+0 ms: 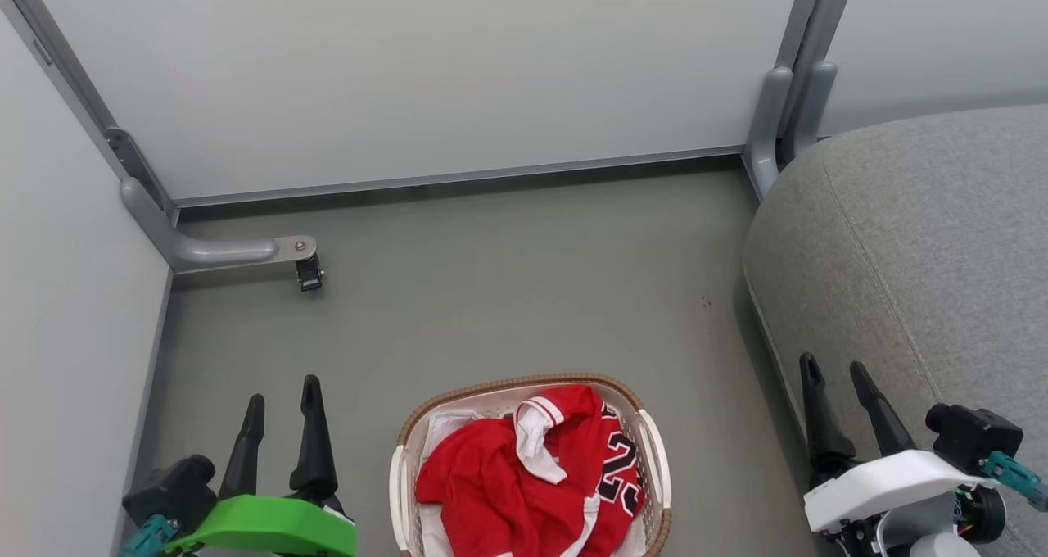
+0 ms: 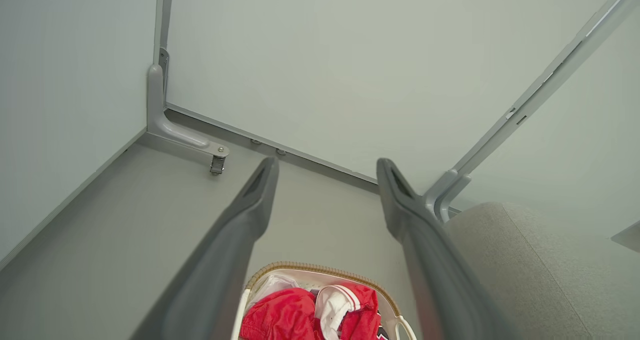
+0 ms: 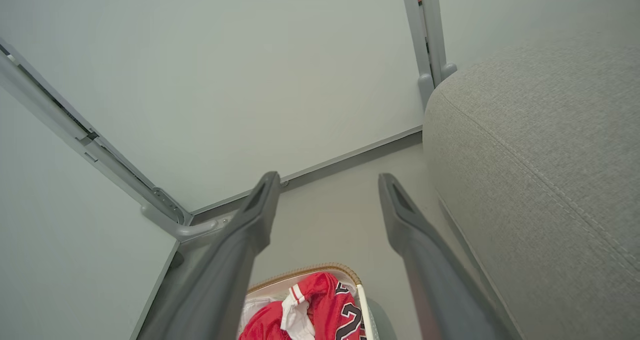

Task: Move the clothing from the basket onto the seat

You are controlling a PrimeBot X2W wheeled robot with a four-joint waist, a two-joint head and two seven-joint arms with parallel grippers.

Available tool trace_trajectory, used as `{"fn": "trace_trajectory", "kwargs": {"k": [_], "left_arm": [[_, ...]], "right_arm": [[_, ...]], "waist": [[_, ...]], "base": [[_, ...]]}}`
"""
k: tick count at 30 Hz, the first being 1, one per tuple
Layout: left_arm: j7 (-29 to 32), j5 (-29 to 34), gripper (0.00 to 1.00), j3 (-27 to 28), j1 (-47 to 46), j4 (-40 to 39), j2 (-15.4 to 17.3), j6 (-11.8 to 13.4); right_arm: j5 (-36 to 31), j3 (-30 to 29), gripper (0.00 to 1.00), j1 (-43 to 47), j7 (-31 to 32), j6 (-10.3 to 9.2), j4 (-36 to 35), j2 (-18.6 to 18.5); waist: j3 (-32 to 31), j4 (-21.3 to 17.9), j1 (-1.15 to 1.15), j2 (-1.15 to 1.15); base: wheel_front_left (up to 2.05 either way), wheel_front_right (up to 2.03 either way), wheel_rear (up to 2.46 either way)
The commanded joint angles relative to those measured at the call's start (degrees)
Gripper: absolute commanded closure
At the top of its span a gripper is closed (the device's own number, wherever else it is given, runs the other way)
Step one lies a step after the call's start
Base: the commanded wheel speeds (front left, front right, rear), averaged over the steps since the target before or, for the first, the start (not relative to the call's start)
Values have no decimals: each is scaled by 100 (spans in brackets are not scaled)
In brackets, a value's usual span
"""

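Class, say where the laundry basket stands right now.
In the head view the basket stands on the floor at bottom centre, between the left claw and right claw, with the grey seat to its right.

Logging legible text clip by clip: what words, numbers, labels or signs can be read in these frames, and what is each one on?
"2": black, white-edged numeral on the red jersey lying in the basket.
Second numeral beside it: creased and partly folded under, not readable for certain.
No text can be made out on the basket itself or on the seat.
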Motion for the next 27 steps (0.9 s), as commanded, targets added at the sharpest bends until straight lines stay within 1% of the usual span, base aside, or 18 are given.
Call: {"fn": "trace_trajectory", "kwargs": {"k": [1,8,17,27], "left_arm": [[-54,136,0,-15,61,-15,41,2],[-153,447,0,-60,80,125,44,-17],[-266,805,0,-97,116,251,46,63],[-377,1197,0,-174,170,298,49,88]], "right_arm": [[-160,11,0,34,-68,1,-26,-39],[-573,72,0,82,-162,2,-10,-41],[-1046,90,0,104,-274,2,26,-46],[-1516,137,0,108,-389,2,64,-51]], "waist": [[-1,2,0,0],[-6,20,0,0],[-10,42,0,0],[-4,56,0,0]], "base": [[0,0,0],[0,0,0],[0,0,0],[0,0,0]]}}
